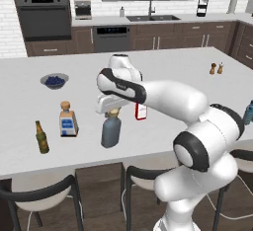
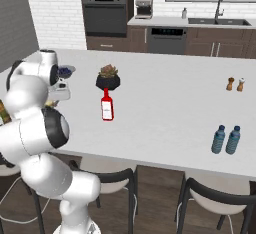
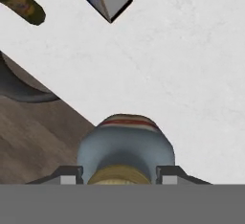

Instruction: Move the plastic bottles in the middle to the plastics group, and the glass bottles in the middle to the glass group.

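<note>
At the bottom of the hand view the gripper (image 3: 119, 176) sits over the grey bottle (image 3: 125, 141), its two fingertips (image 3: 67, 176) on either side of the tan cap (image 3: 119, 174) — they flank the neck closely, but whether they actually press on it I cannot tell. In the left base view that same grey bottle stands upright on the white counter (image 1: 163, 77), just left of centre, with the hand directly above its cap. To its left stand the clear square bottle (image 1: 68, 120) with the blue-white label and, further left near the counter's front edge, the small brown beer bottle (image 1: 41, 137); both show again along the top edge of the hand view, the beer bottle in the upper left corner. Just right of the hand, partly behind the arm, is the red bottle (image 1: 141, 110), seen clear in the right base view left of centre, upright. Lower right in that view two blue bottles (image 2: 226, 139) stand side by side near the front edge. Beyond — a dark pot with a plant (image 2: 108, 79), a bowl of blueberries (image 1: 54, 81), and two small shakers (image 1: 216, 68) toward the upper right.
</note>
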You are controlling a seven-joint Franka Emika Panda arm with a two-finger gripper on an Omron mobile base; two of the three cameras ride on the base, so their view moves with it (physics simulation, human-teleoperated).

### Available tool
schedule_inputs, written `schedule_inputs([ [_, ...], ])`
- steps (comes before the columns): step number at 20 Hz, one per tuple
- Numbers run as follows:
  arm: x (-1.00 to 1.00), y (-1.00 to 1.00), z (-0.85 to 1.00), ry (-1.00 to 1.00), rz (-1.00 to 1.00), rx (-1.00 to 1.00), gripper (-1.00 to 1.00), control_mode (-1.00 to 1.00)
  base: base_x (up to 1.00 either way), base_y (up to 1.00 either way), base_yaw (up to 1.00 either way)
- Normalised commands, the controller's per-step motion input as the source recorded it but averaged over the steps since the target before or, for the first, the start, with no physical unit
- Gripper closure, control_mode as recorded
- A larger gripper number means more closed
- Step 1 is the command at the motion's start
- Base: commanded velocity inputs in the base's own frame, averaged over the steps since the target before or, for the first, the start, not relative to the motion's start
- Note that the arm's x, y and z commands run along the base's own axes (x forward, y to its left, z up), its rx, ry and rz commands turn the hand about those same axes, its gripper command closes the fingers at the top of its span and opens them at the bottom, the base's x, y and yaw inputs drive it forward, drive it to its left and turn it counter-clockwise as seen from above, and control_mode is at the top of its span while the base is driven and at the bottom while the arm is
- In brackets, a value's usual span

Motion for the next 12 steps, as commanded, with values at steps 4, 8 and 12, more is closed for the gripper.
schedule_inputs([
  [4, 0.02, 0.97, 0.0, 0.0, 0.03, 0.0, 1.0, -1.0, 0.0, 0.0, 0.0],
  [8, 0.32, 0.79, -0.03, -0.02, 0.0, 0.0, 1.0, -1.0, 0.0, 0.0, 0.0],
  [12, 0.33, 0.63, -0.18, 0.0, 0.0, 0.0, 1.0, -1.0, 0.0, 0.0, 0.0],
])
